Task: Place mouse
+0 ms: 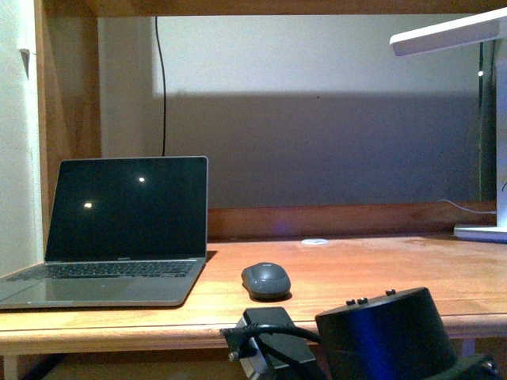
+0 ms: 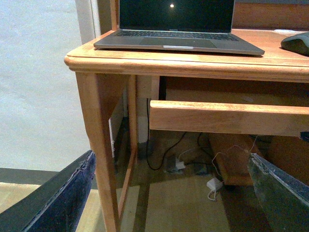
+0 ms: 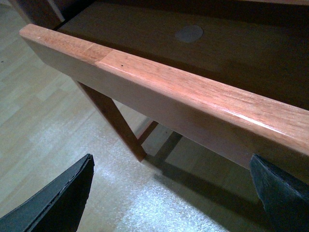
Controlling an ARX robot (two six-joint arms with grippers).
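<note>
The dark grey oval mouse rests on the wooden desk, just right of the open laptop. Its edge also shows in the left wrist view, at the desk's top. My left gripper is open and empty, held below desk height in front of the desk's left leg. My right gripper is open and empty, below a wooden rail with floor under it. Neither gripper touches the mouse.
A flat white disc lies at the back of the desk. A white lamp stands at the right. A drawer front hangs under the desktop. Cables and a charger lie on the floor. A dark arm part sits below the desk's front edge.
</note>
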